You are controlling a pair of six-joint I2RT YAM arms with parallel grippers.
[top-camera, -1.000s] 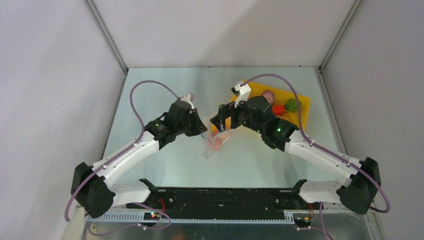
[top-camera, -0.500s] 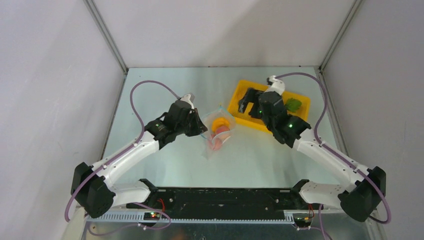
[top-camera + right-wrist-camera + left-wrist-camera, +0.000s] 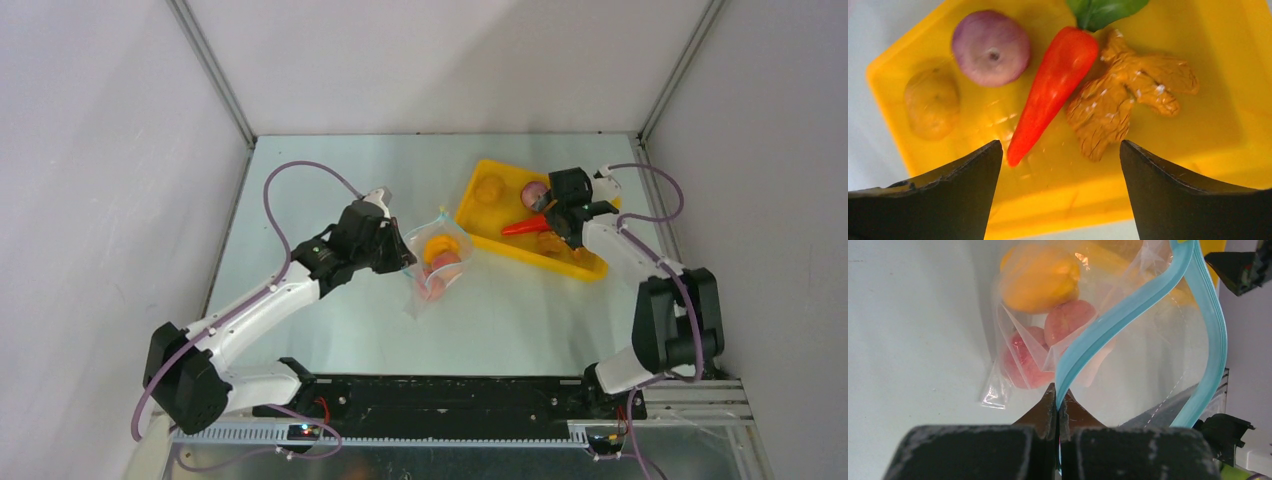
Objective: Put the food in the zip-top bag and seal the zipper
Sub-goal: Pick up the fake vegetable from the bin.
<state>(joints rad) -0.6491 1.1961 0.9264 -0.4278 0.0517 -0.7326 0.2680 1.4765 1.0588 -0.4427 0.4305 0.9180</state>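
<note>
The zip-top bag (image 3: 432,278) lies at mid-table with its mouth held up and open. My left gripper (image 3: 1058,396) is shut on the teal zipper (image 3: 1120,317) strip at the near lip. Inside the bag lie a yellow-orange fruit (image 3: 1040,277) and two pinkish peaches (image 3: 1070,320). My right gripper (image 3: 1060,145) hangs open above the yellow tray (image 3: 1048,210), holding nothing. Below it lie a red-orange carrot (image 3: 1055,85) with a green leaf (image 3: 1103,9), a purple onion (image 3: 991,47), an amber ginger piece (image 3: 1120,97) and an amber potato (image 3: 931,102).
The yellow tray (image 3: 478,228) stands at the back right, tilted toward the bag. The right arm (image 3: 640,260) runs along the table's right edge beside the side wall. Purple cables loop over both arms.
The right gripper left the bag's mouth and swung right to hover over the tray. The yellow-orange fruit now rests in the bag. The left arm has stayed still.
</note>
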